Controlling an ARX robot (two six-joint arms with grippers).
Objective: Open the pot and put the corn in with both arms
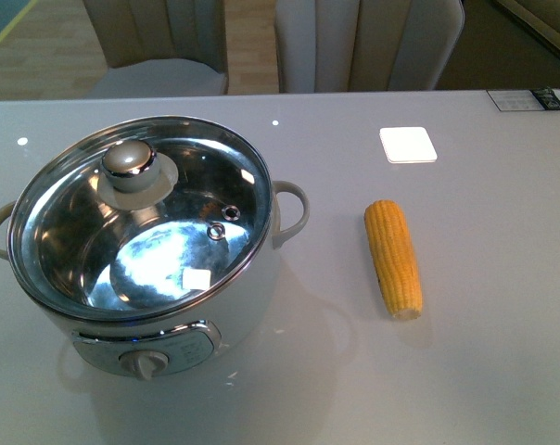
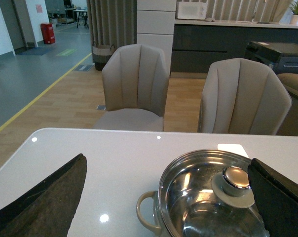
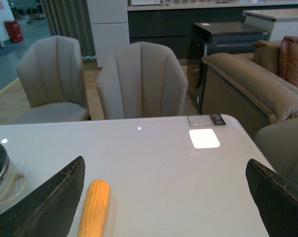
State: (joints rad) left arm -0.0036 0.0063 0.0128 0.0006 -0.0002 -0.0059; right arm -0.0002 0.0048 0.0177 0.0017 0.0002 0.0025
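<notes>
Pot (image 1: 261, 269) sits on the left half of the grey table (image 1: 493, 371), its glass lid (image 1: 183, 199) on and the lid's knob (image 1: 128, 159) towards the back left. The control knob faces the front camera. The corn (image 1: 393, 258) lies well apart to the pot's right, running front to back with its pale cut end nearest the robot.

The front view shows pot and corn together, and neither arm appears in it. The left wrist view looks down over the lidded pot and takes in one loop handle. The left gripper (image 2: 167, 161) is spread wide there, with a dark finger (image 2: 50, 197) at each side of the picture and nothing held. The right wrist view shows the corn and just a sliver of the pot. The right gripper (image 3: 165, 161) is equally wide and empty.

A white square (image 1: 408, 145) lies on the table behind the corn. Beige chairs (image 1: 354, 42) stand at the far edge, and the right wrist view shows a sofa (image 3: 247, 84).
</notes>
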